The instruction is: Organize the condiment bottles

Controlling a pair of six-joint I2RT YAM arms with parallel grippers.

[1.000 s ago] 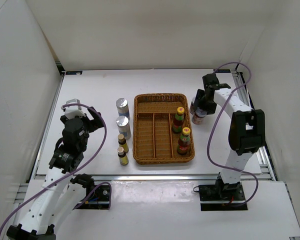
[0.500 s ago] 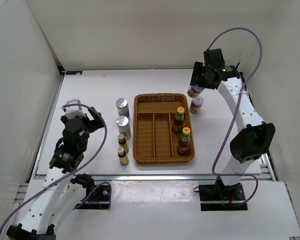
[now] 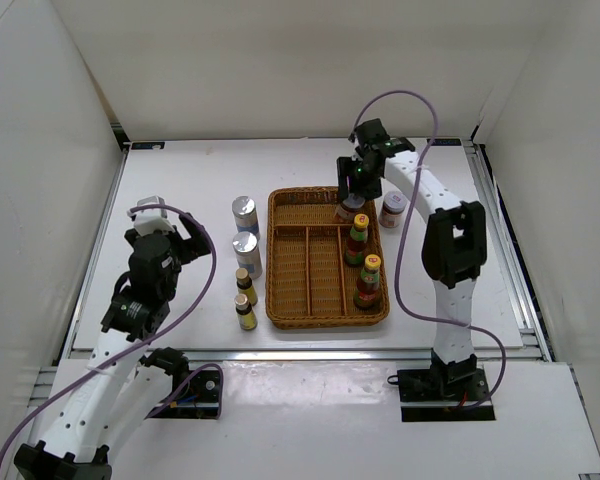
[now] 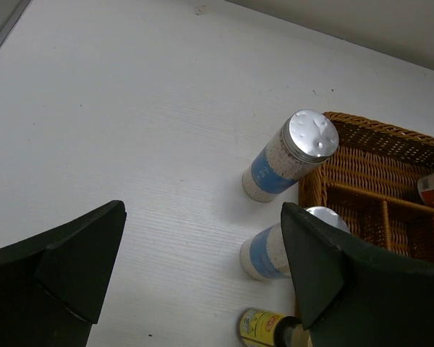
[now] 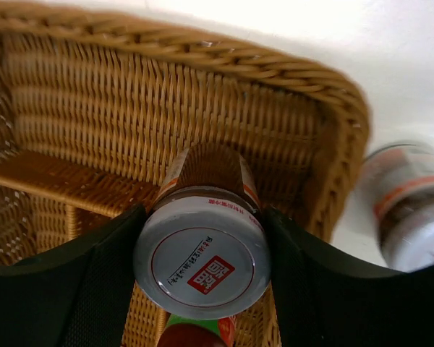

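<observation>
Right now your right tool (image 5: 202,224) is pinching a pale-lidded jar (image 5: 201,264) by its sides, one finger on each flank. The lid faces up at the wrist camera and the jar's long axis runs straight down, away from the tool. Directly beneath it lies the far cross compartment of the wicker tray (image 5: 202,61), at its right-hand end. That makes the relation the next move turns on purely vertical: the slot is under the jar, not off to either side. Whether the jar's base is already on the weave or hangs just above it, you cannot tell from these views. Mind what sits on the wrist side of the tool. The closer of the two red bottles (image 3: 359,235) stands just behind the jar in the tray's right-hand long compartment, its top peeping out under the lid in the wrist view. A straight descent and a straight lift-off therefore look safer than any drift backward. To the tool's right, just outside the tray wall on the bench (image 3: 180,170), stands the second jar (image 5: 409,217), upright and apart from the held one. This arm is plainly the nearer one for it. Your left tool (image 4: 202,289) hangs with its fingers spread wide and nothing between them. Ahead of it, between it and the tray, stand the two shakers (image 4: 289,155) and the tiny bottles (image 3: 244,283), which fall naturally to that arm.
</observation>
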